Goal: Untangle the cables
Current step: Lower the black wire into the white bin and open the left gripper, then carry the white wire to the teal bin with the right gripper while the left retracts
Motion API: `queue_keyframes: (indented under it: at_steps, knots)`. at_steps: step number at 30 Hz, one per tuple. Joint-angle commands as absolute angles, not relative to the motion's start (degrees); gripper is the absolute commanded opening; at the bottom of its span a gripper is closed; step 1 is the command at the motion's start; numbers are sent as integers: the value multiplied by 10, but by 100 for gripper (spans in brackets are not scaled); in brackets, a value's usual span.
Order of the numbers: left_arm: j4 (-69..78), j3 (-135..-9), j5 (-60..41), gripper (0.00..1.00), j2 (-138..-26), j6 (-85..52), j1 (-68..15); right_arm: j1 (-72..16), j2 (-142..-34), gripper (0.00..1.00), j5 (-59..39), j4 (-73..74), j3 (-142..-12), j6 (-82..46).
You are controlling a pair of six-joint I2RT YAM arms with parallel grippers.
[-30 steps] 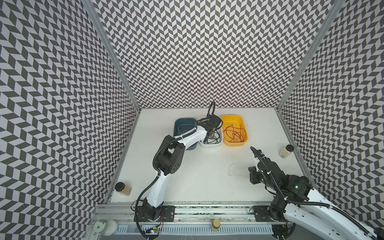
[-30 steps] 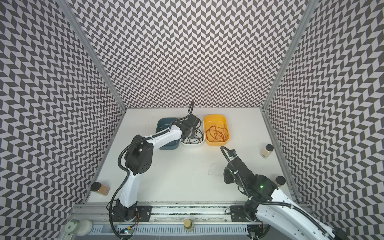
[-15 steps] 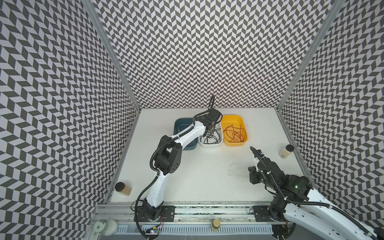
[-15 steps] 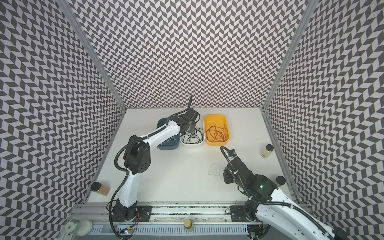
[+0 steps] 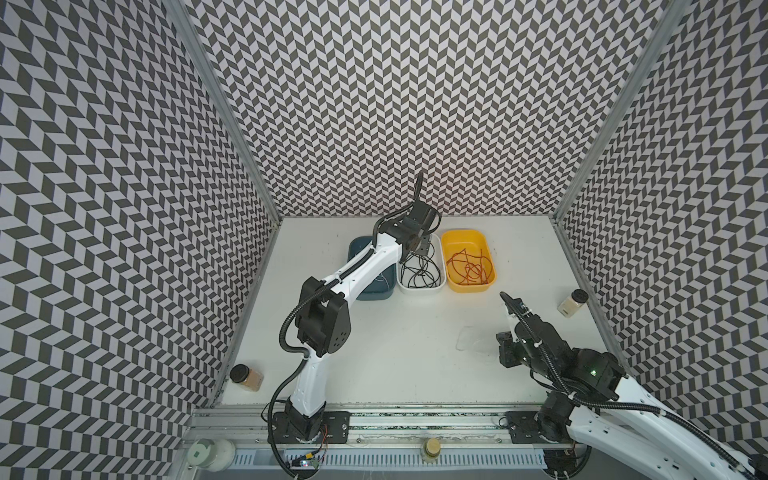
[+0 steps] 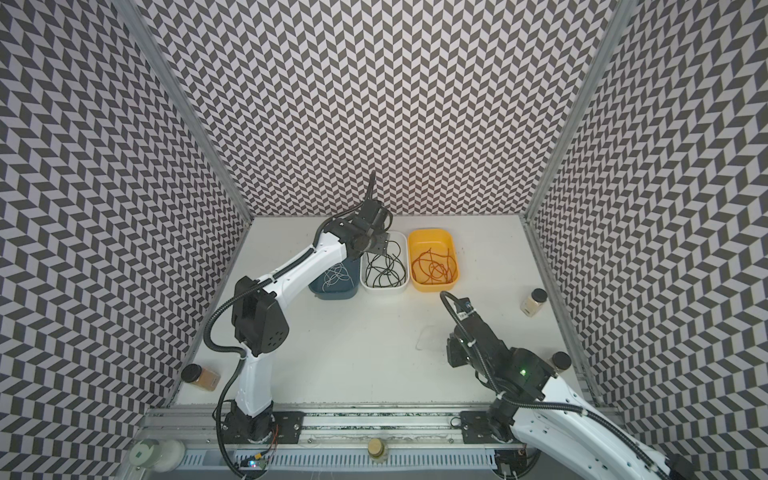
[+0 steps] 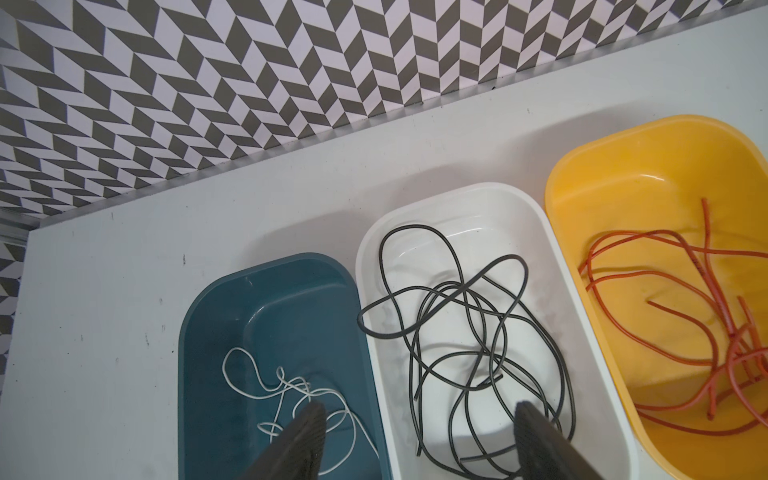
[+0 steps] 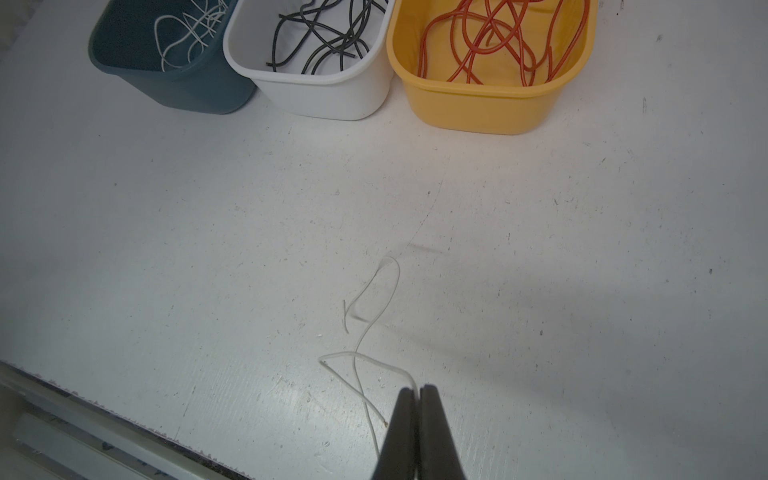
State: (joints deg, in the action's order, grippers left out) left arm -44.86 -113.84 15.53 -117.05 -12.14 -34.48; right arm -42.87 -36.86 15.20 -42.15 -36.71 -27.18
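The biggest risk sits under the left gripper (image 7: 417, 409). Its jaws stand wide open and empty, 1 finger above the blue bin (image 7: 270, 266) and the other above the white bin (image 7: 457, 191). Just below and ahead, the black cables (image 7: 457, 316) lie in loose coils, and 1 loop drapes over the rim toward the blue bin. A finger sweeping sideways could hook that loop and drag it among the white cables (image 7: 286, 386).

The smaller risk is at the right gripper (image 8: 417, 388). Its jaws are pressed together, apparently pinching the loose white cable (image 8: 368, 326), which crosses itself on the table (image 8: 166, 249) just ahead of the tips. A quick lift may tighten that crossing or let the thin strand slip out.

Ahead of the right gripper the table is bare up to the 3 bins, and the front edge lies close beside it. Beyond the left gripper the back wall (image 7: 291, 62) is near, so upward looks its freest way.
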Motion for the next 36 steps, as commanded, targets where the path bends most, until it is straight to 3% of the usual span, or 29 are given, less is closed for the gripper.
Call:
queue_keyframes:
  at_steps: [1,10,23,36]
  knots:
    - [-474,-1157,143,76,-1095,-128,-337,-432,-384,0,161,-416,-416,-256]
    - [-459,-991,125,100,-870,-159,-284,-432,-488,0,150,-428,-570,-197]
    - [-470,-656,189,100,-534,-195,-242,-498,-698,0,144,-465,-894,-112]
    - [-436,-492,204,100,-345,-249,-235,-516,-936,0,134,-444,-1142,-46]
